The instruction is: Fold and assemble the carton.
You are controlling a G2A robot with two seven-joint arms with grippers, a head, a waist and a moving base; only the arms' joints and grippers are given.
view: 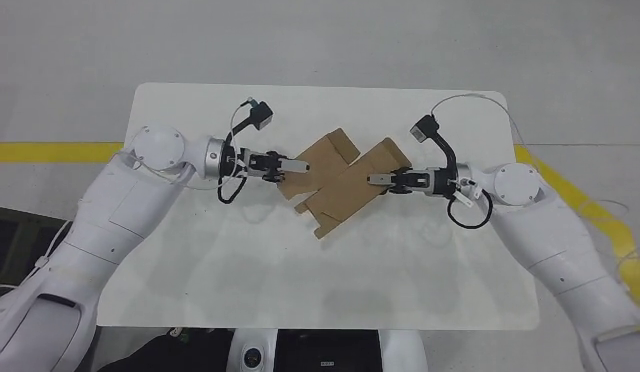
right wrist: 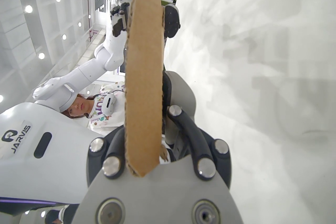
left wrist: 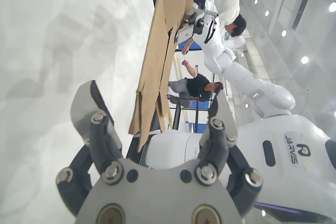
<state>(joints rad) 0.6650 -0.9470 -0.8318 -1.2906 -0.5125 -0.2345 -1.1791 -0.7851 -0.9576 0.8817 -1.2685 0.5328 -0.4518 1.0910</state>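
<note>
White table (view: 200, 262) below, with the flattened brown carton (view: 340, 177) over its centre. The right gripper (view: 378, 180) is clamped tight on the carton's 3 o'clock edge. At 9 o'clock the left gripper (view: 292, 166) gapes wide around that edge, gripping nothing.

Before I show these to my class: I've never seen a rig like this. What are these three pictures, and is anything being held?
This is a robot with two arms working at a white table. The top view looks down from a camera above its arms. The other two pictures come from a camera on each wrist, so each shows that arm's own gripper up close. Between the arms is a flattened brown cardboard carton. The right gripper is shut on one end of it. The left gripper is at the other end with its fingers spread wide, not pinching the carton.
</note>
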